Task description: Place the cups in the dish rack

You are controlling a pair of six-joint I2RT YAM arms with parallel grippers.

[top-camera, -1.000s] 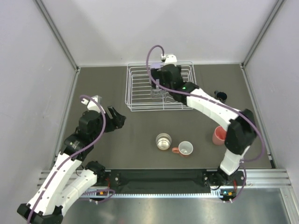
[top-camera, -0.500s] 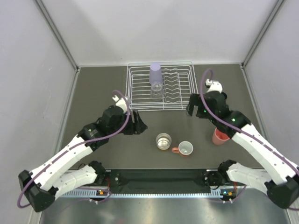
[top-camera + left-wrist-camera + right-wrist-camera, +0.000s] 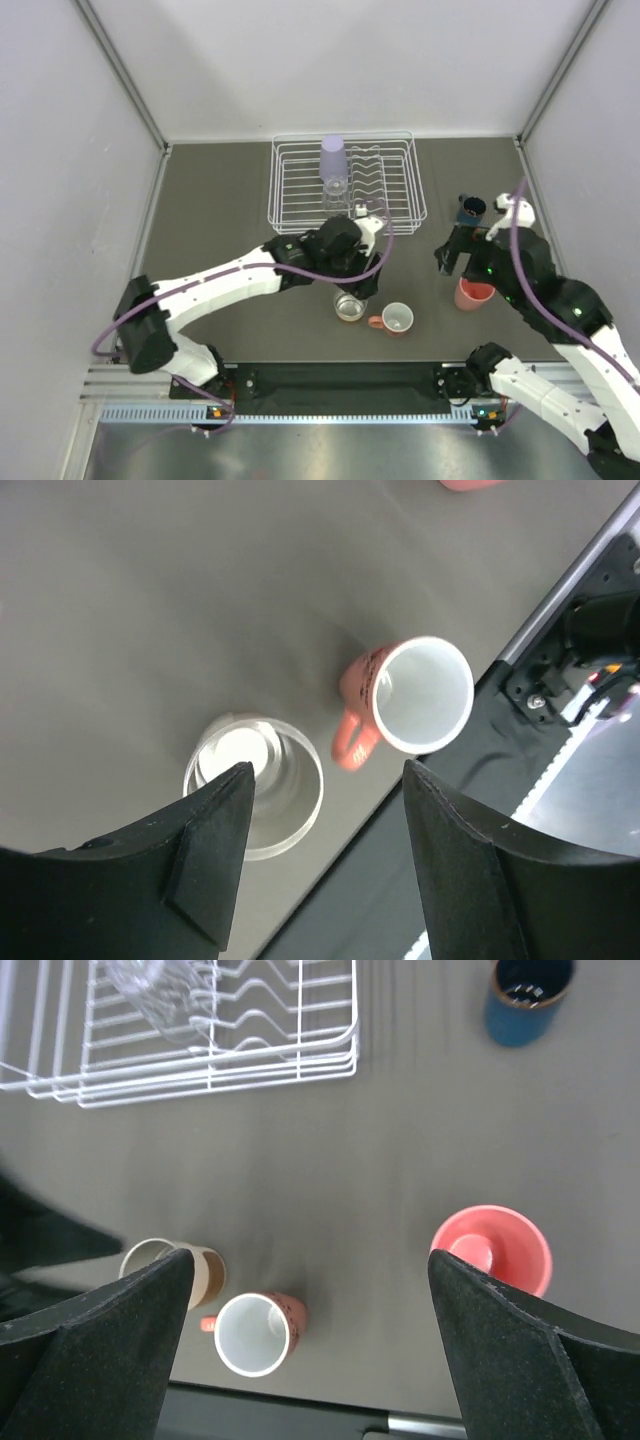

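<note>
The white wire dish rack (image 3: 285, 200) stands at the back, with the lavender tumbler (image 3: 333, 163) upside down in it. On the mat stand the steel cup (image 3: 349, 305) (image 3: 262, 788), the salmon-pink handled mug (image 3: 396, 318) (image 3: 415, 695), the pink tumbler (image 3: 472, 294) (image 3: 492, 1248) and the dark blue mug (image 3: 472, 208) (image 3: 525, 995). My left gripper (image 3: 362, 284) (image 3: 328, 770) hangs open just above the steel cup, whose rim shows beside one finger (image 3: 205, 855). My right gripper (image 3: 452, 258) (image 3: 310, 1255) is open and empty, above the mat left of the pink tumbler.
Grey walls close in the mat on three sides. A black rail with the arm bases (image 3: 350, 385) runs along the near edge. In the right wrist view the rack (image 3: 210, 1065) sits at the upper left, with the salmon-pink mug (image 3: 252, 1333) and steel cup (image 3: 190, 1270) below.
My right arm pulled back from the rack, leaving the lavender tumbler there, and swung right. My left arm swept from the left side to the middle, over the steel cup, its jaws narrowing slightly.
</note>
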